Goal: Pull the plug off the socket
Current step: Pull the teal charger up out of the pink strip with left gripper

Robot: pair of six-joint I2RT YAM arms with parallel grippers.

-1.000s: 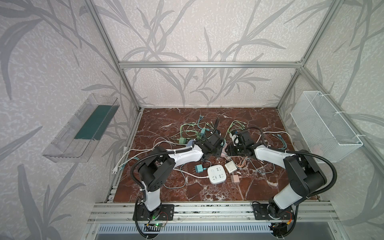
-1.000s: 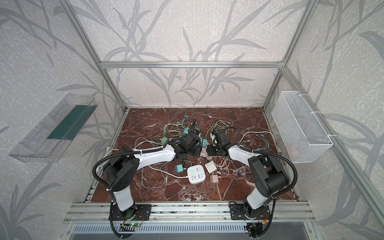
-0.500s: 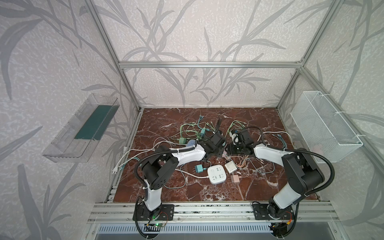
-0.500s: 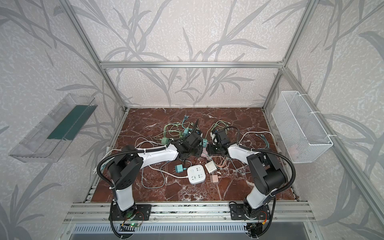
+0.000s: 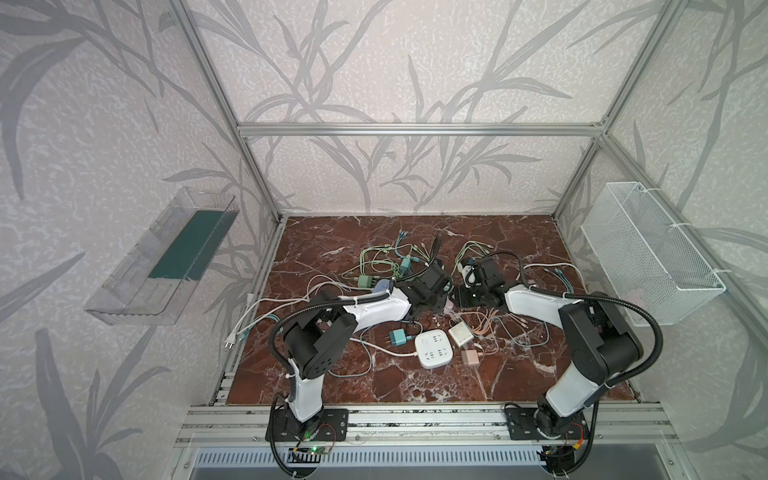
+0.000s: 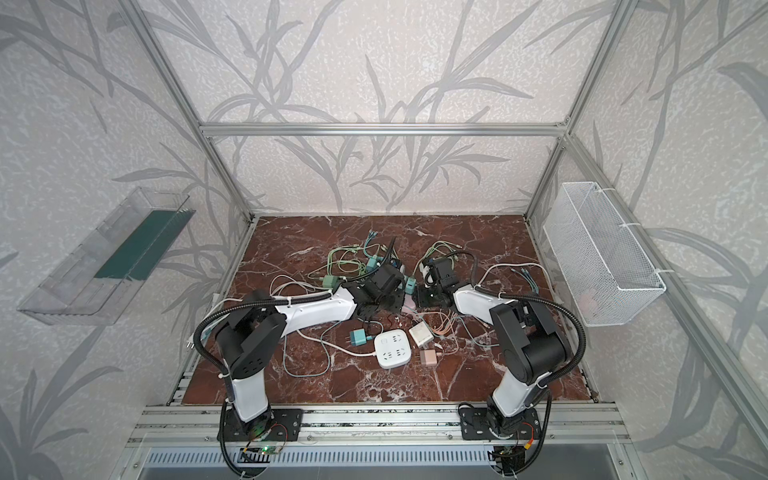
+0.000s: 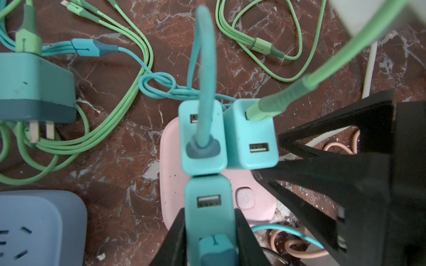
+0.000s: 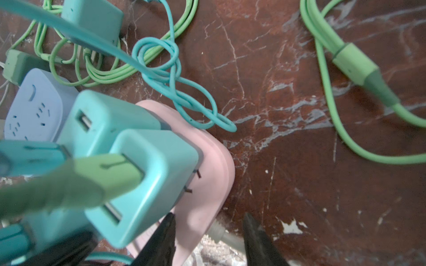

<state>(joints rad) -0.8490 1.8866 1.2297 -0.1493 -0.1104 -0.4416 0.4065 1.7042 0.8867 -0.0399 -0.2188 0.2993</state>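
The left gripper (image 7: 210, 210) is clamped on a teal plug (image 7: 221, 191), a black finger pressed flat against each of its sides. The plug stands on the pink socket (image 7: 171, 184), at the end nearest the gripper, with a teal USB connector (image 7: 215, 249) pushed into one of its ports. The right gripper (image 8: 209, 215) is partly open and straddles a corner of the pink socket. One finger lies against the pink body and the other is just clear of it, beside the stub of a white cord (image 8: 221, 233).

Judging by this, the grasp is made but the pull is not. No gap shows between the plug and the socket face, so the plug looks fully seated. What remains is to steady the socket, probably with the right gripper, and draw the plug straight off.

Two more teal chargers sit on the same socket, touching each other and the gripped plug. One (image 7: 202, 142) carries a teal cable and the other (image 7: 252, 138) a green cable.

No brand name or writing can be read anywhere. The only marking is a power symbol on the socket's pink button (image 7: 245, 198). Both a lavender power strip (image 7: 34, 225) nearby and a white power strip (image 5: 434, 348) in a top view show bare slots only.
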